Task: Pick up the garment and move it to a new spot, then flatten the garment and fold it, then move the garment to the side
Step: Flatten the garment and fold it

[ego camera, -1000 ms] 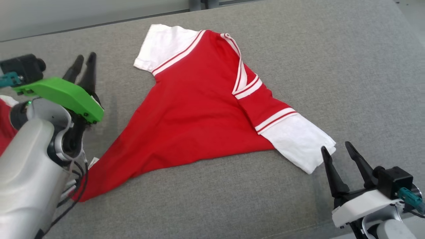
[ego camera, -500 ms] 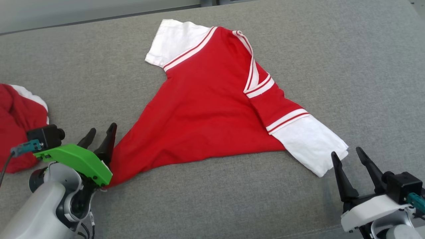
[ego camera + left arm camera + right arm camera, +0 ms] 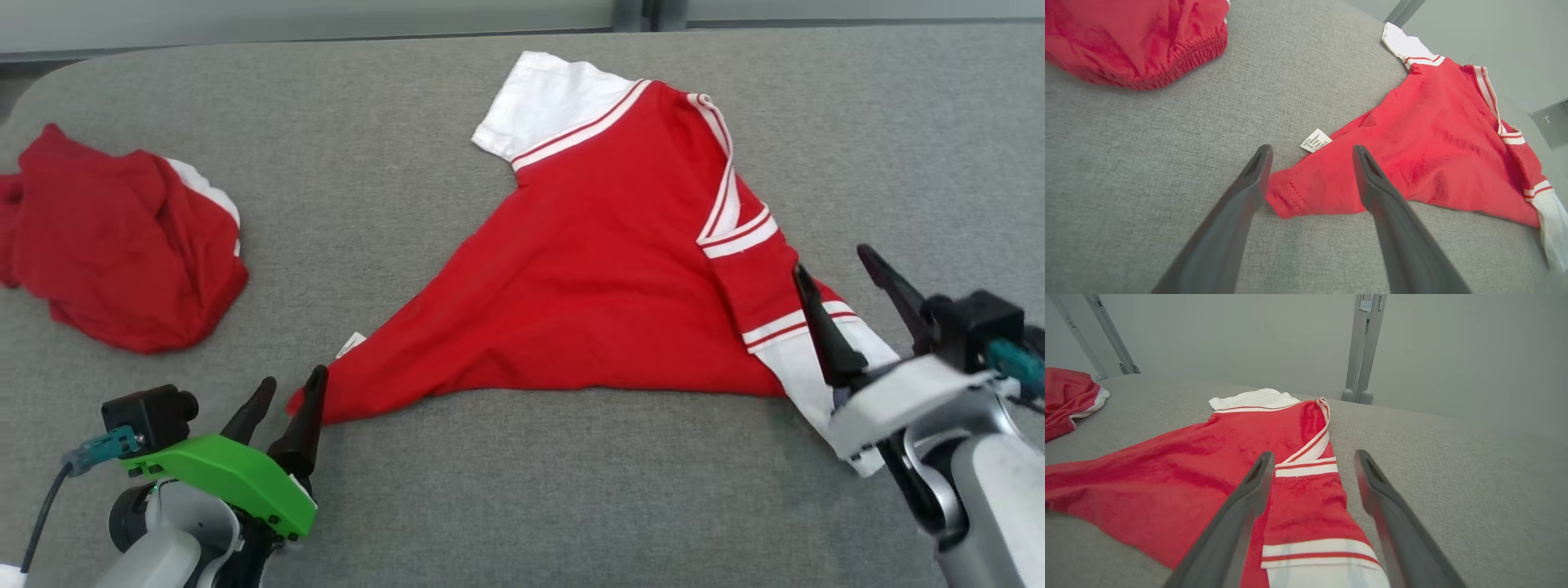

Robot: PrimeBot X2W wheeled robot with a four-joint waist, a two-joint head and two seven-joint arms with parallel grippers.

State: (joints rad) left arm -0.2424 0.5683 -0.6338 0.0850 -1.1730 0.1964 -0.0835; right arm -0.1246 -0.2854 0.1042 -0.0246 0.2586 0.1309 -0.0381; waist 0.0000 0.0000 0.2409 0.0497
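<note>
While one garment [image 3: 604, 269] lies spread, one bundle [image 3: 122, 237] crumpled.

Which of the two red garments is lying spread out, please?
The white-sleeved red shirt in the middle; the other red garment sits crumpled at the far left.

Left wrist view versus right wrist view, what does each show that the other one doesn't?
Left wrist view: the white care label and the red hem corner between the open left fingers. Right wrist view: the open right fingers framing the near sleeve. Both: the red-and-white shirt, the crumpled red garment and the grey cushion.
</note>
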